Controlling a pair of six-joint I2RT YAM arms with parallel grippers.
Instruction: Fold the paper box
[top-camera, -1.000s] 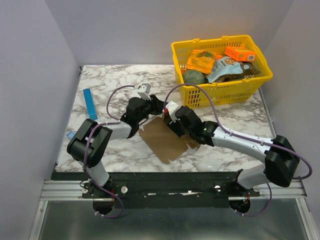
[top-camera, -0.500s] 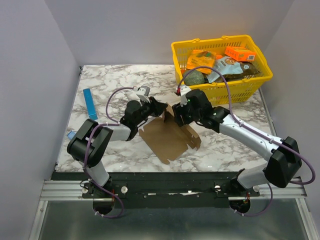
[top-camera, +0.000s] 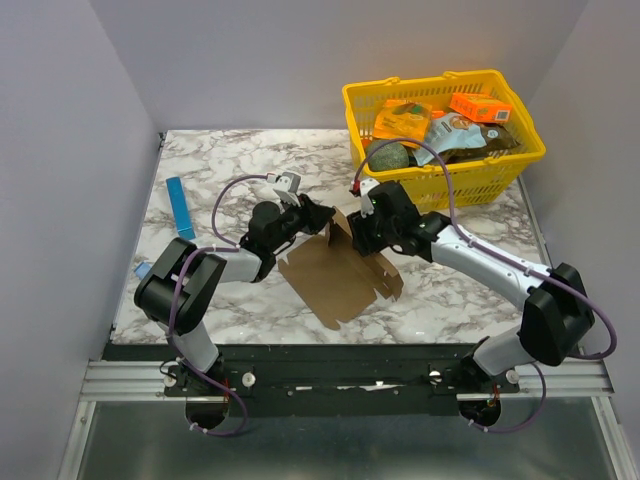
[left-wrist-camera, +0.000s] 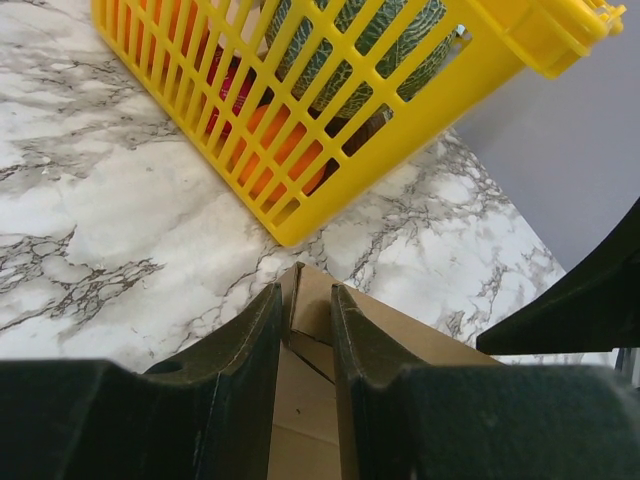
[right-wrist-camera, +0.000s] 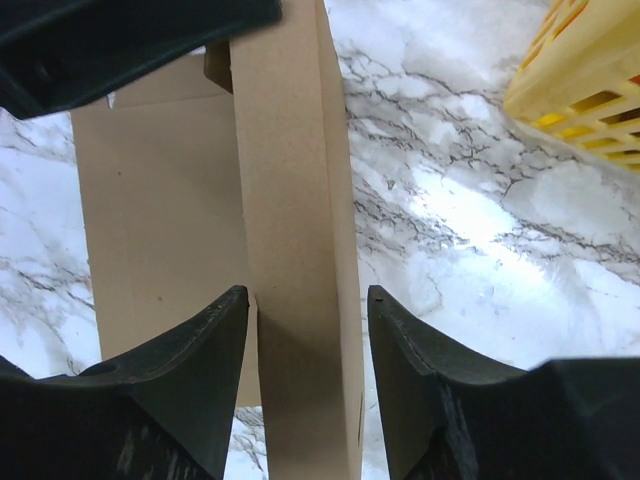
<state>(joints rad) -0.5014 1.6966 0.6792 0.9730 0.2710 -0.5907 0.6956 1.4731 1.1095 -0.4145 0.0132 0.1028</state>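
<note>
Marble top (top-camera: 220, 160): paper box (top-camera: 330, 275) far edge raised, gap to basket (top-camera: 440, 190).

paper box (top-camera: 330, 282): centre | basket (top-camera: 440, 190): behind-right | strip (top-camera: 181, 207): left

plain grey walls (top-camera: 250, 60) enclose a white marble-patterned table (top-camera: 230, 160)
</note>
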